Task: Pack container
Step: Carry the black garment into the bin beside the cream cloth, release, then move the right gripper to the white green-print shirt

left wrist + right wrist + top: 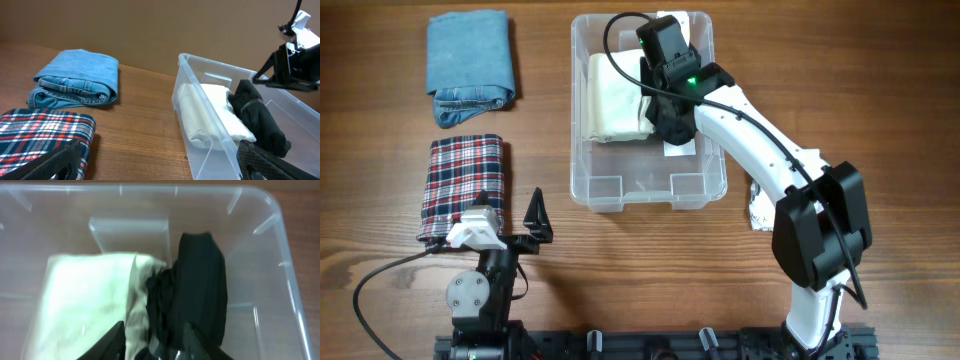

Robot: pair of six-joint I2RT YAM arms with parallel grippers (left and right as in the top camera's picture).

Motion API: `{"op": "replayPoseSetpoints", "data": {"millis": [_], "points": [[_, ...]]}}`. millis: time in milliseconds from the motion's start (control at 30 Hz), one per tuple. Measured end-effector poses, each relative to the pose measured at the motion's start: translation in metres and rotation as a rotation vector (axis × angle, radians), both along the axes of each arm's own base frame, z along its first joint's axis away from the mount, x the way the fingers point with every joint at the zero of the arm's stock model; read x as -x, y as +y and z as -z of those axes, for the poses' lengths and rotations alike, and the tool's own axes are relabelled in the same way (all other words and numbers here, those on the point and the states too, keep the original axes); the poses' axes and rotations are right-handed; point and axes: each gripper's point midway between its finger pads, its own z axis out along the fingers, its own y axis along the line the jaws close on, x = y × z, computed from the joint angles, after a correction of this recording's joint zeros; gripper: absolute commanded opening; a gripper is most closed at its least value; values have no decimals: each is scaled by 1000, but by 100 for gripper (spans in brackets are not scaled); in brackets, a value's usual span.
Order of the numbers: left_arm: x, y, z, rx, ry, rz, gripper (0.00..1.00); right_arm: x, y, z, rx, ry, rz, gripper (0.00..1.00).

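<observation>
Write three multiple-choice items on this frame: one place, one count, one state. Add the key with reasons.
1. Where is the black garment?
A. stacked on the plaid garment
B. in the container, beside the cream garment
C. between the left gripper fingers

2. How many folded garments lie on the table outside the container?
A. one
B. three
C. four

3. What state is the left gripper in?
A. open, holding nothing
B. shut on the plaid garment
C. shut on the container's rim

Key:
1 B: the left wrist view shows it inside the clear walls, next to the cream garment.
2 B: the jeans and the plaid garment, both left of the container, and a white one right of it.
3 A: its fingers stand wide apart with nothing between them.
</observation>
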Motion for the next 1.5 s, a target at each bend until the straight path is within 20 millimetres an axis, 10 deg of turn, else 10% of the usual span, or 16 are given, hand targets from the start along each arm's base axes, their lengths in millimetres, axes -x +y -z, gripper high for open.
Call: {"op": "replayPoseSetpoints", "data": {"millis": [533, 800, 900, 1167, 1267, 1500], "points": [[0, 0, 0, 0, 0, 0, 100, 20, 6, 64, 21, 196, -43, 17], [0, 0, 0, 0, 0, 0, 100, 15, 10, 55, 12, 185, -51, 29], [0, 0, 0, 0, 0, 0, 100, 11, 12, 32, 4, 161, -59, 48], [0, 0, 0, 0, 0, 0, 100, 36, -4, -97, -86, 2, -62, 60], [0, 0, 0, 0, 0, 0, 100, 59, -31, -147, -122, -41, -24, 65], [0, 0, 0, 0, 0, 0, 100, 113, -137, -165, -105, 83, 221, 76]]}}
